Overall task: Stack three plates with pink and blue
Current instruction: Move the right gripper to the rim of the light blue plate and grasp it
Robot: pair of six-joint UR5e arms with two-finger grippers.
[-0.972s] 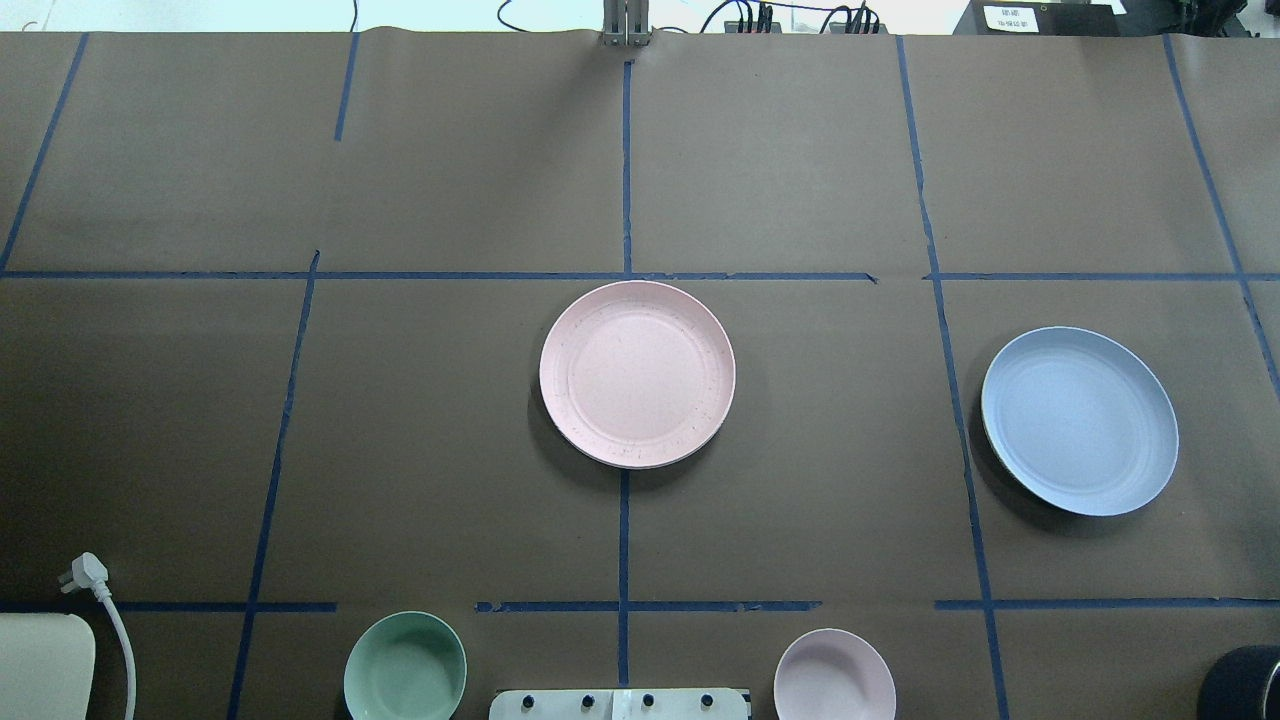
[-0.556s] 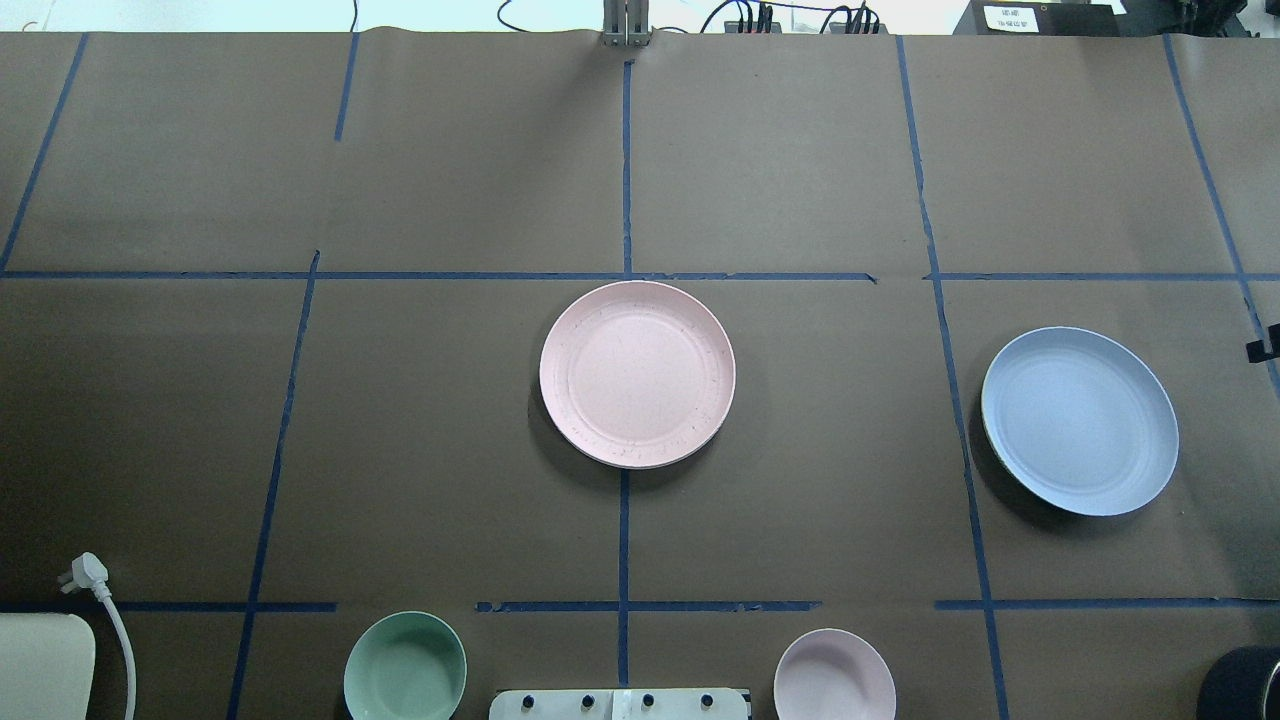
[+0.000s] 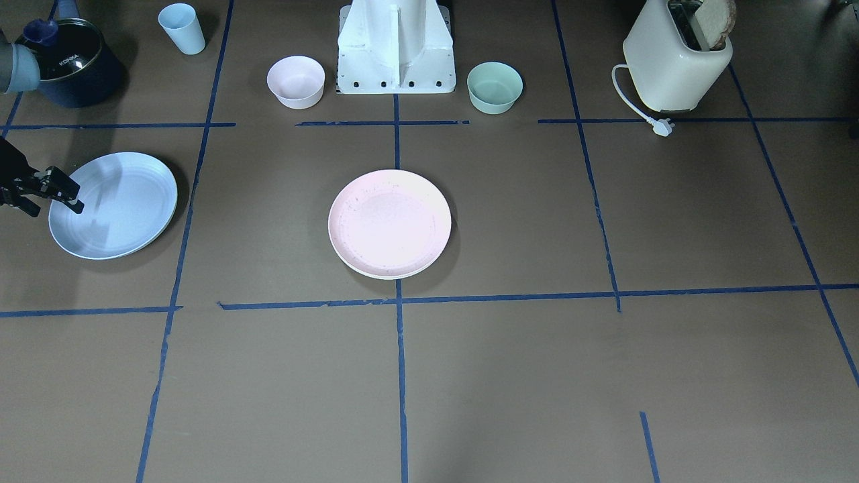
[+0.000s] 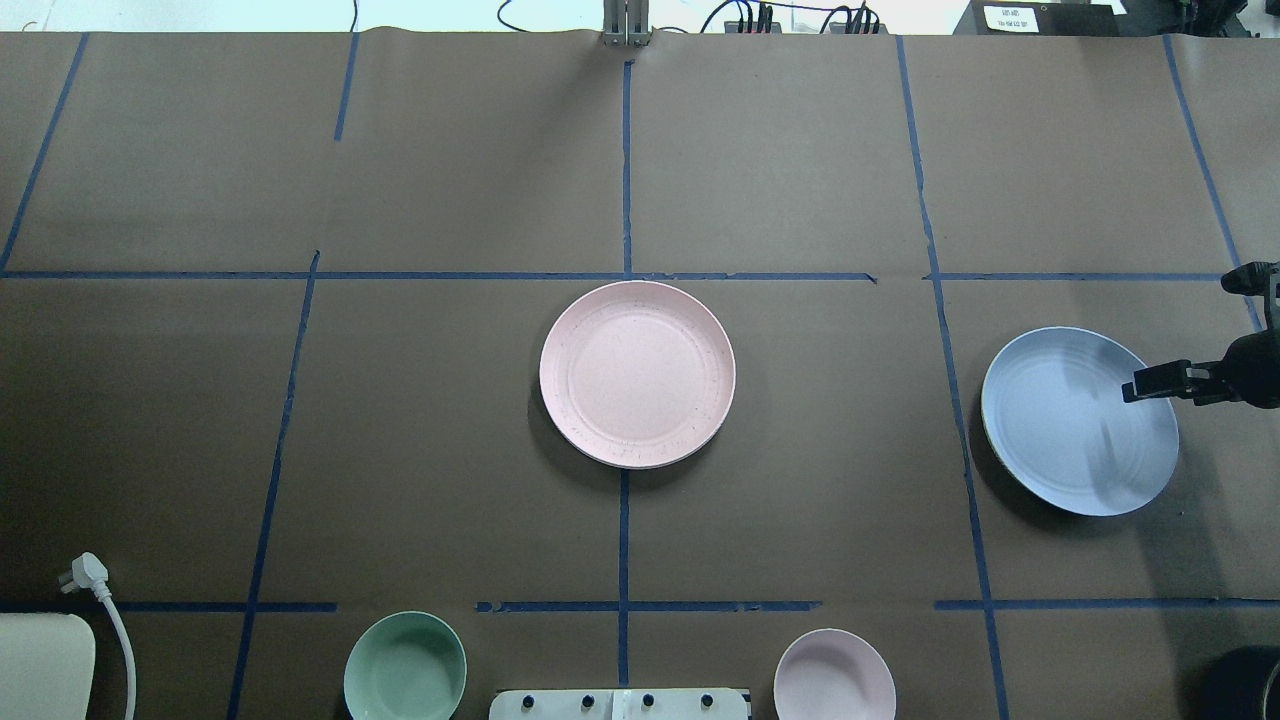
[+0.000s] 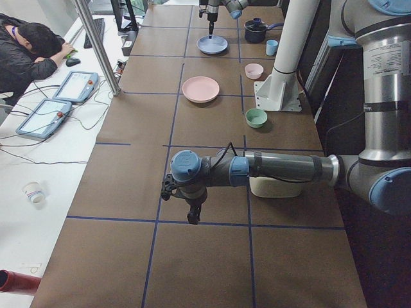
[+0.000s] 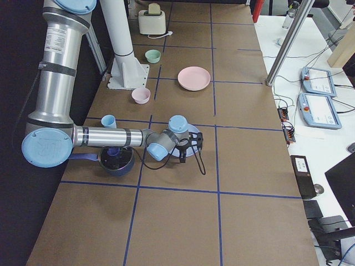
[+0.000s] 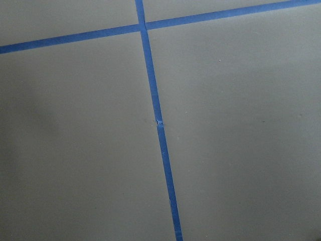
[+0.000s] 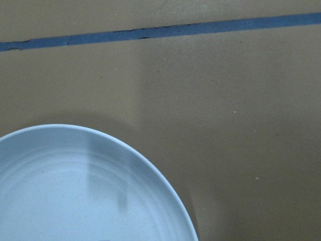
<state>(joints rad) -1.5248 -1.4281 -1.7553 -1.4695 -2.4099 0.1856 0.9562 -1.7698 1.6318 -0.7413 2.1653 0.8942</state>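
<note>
The pale pink plate lies flat at the table's middle, also in the front-facing view. A thin pale rim shows under its edge; no separate cream plate shows. The light blue plate lies at the right in the overhead view, at the left in the front-facing view and at the lower left in the right wrist view. My right gripper hovers over the blue plate's outer rim, open and empty, with one finger inside the rim and one outside in the front-facing view. My left gripper hangs over bare table far from the plates, empty; I cannot tell whether it is open or closed.
A small green bowl and a small pink bowl stand near the robot's base. A light blue cup and a dark pot stand behind the blue plate. A toaster stands on the left side.
My right gripper has come in from the overhead view's right edge and now stands over the blue plate's outer rim. Both plates have stayed in place.
</note>
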